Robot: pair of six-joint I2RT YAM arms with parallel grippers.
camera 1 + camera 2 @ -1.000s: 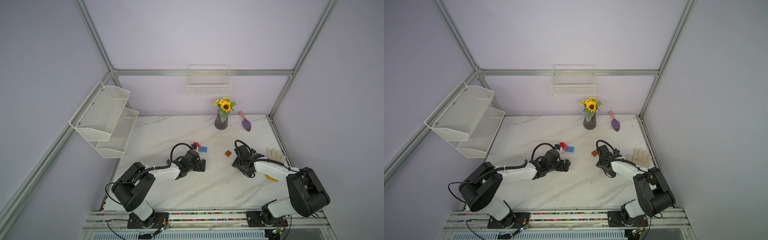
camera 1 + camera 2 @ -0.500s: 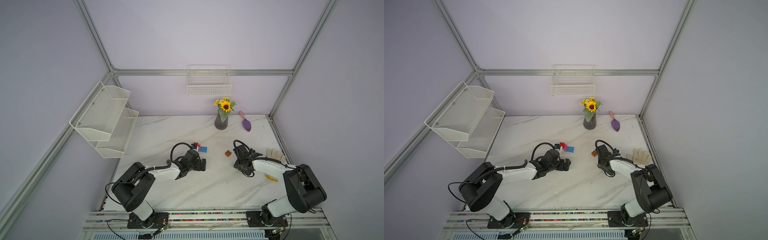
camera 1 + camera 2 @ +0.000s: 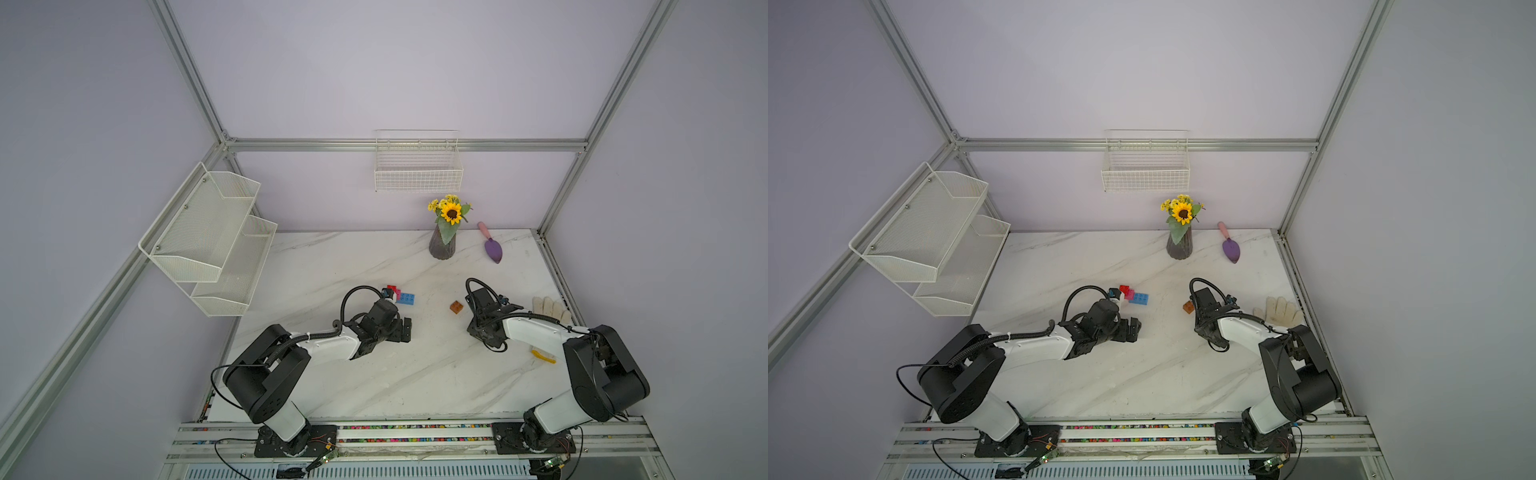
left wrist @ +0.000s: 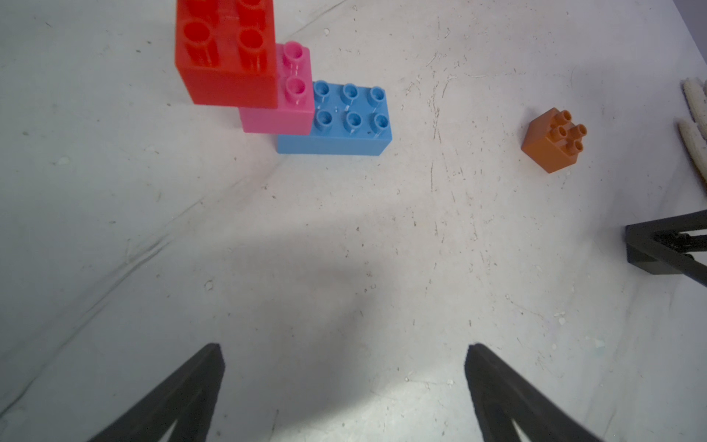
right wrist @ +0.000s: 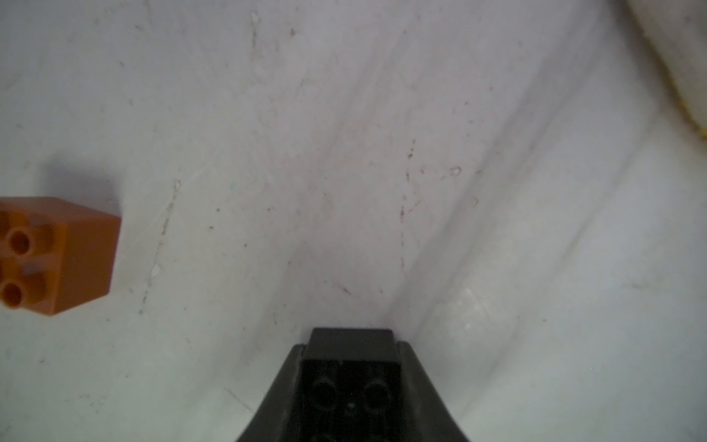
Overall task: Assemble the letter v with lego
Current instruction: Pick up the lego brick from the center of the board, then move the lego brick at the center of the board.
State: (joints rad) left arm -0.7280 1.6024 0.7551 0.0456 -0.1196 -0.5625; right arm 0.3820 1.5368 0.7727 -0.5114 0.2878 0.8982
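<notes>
The right hand (image 5: 351, 346) pinched the black brick (image 5: 350, 369) between both fingers, the brick's near end cut off by the frame; whether it rested on the bench (image 5: 382, 153) could not be told, and the grip was hidden in both top views; the left hand (image 4: 344, 348) stood wide apart and empty, short of the stepped red brick (image 4: 225, 57), pink brick (image 4: 283, 114) and blue brick (image 4: 344, 130); the orange-brown brick (image 4: 551, 141) lay alone, near a glove (image 4: 694, 111) half out of shot.
</notes>
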